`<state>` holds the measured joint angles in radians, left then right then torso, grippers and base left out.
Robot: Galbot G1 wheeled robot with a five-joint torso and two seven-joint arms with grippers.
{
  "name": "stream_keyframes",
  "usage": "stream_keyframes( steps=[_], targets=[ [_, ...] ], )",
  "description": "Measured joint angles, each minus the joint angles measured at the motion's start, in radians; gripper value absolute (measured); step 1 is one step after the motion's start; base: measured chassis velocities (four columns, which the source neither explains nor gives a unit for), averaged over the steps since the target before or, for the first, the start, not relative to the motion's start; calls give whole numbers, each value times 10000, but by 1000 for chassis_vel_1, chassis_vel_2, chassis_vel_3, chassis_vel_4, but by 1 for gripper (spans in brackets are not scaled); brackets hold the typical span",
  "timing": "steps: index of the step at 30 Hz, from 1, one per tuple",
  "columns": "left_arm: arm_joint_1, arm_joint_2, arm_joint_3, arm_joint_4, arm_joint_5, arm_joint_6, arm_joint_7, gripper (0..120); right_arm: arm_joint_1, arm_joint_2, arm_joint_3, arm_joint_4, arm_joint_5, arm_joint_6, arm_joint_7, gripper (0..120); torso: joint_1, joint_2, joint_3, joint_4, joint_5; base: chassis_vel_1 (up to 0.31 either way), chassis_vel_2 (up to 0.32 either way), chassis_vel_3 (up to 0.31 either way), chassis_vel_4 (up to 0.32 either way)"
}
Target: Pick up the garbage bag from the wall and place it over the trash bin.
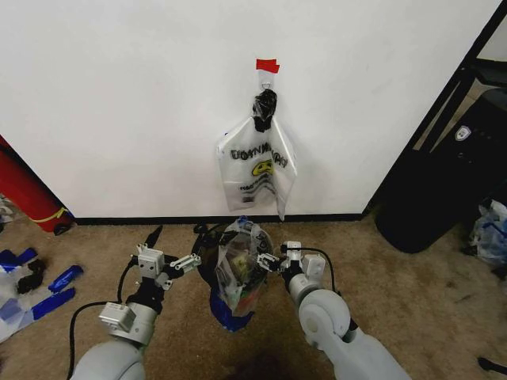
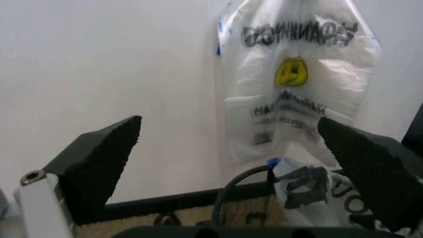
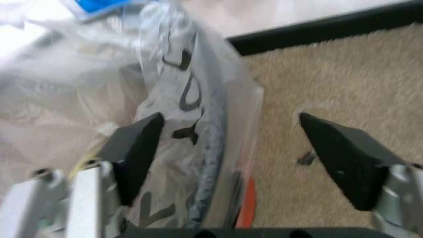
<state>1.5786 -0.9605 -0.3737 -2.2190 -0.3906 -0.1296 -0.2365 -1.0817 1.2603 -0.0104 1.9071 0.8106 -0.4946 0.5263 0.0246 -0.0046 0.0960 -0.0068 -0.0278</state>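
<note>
Garbage bag [image 1: 240, 269] is seen draped over the trash bin [image 1: 224, 310] on the carpet just below the wall [image 1: 119, 95] — a second printed bag [image 1: 257, 168] hangs from the hook above it. Left gripper [image 1: 168, 252] and right gripper [image 1: 279, 255] are held at either side of the bag mouth, fingers apart and gripping nothing. Snagging of the thin film on a finger during withdrawal is judged the main risk — the bin could be tipped; open carpet is available at both sides, with the baseboard close behind.

White wall [image 1: 119, 95], black baseboard [image 1: 158, 219], tan carpet [image 1: 428, 293], red cylinder [image 1: 24, 194] at left, black furniture [image 1: 451, 174] at right.
</note>
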Motion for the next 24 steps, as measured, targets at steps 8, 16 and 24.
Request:
stream_keyframes(
  steps=[8,16,24],
  targets=[
    [-149,143,27,-71,-12,96,-19,100,119,55,-139,-265,453,-46,228,47,0,0,-1,-2,1,0,0,0,0],
    [-306,182,143,-53,-43,139,-73,100,169,253,-153,-260,674,-99,569,17,0,0,-1,-1,1,0,0,0,0],
    [-448,268,322,-13,-50,184,-182,100,168,311,-126,-249,766,-1,736,0,0,0,-1,0,1,0,0,0,0]
  ],
)
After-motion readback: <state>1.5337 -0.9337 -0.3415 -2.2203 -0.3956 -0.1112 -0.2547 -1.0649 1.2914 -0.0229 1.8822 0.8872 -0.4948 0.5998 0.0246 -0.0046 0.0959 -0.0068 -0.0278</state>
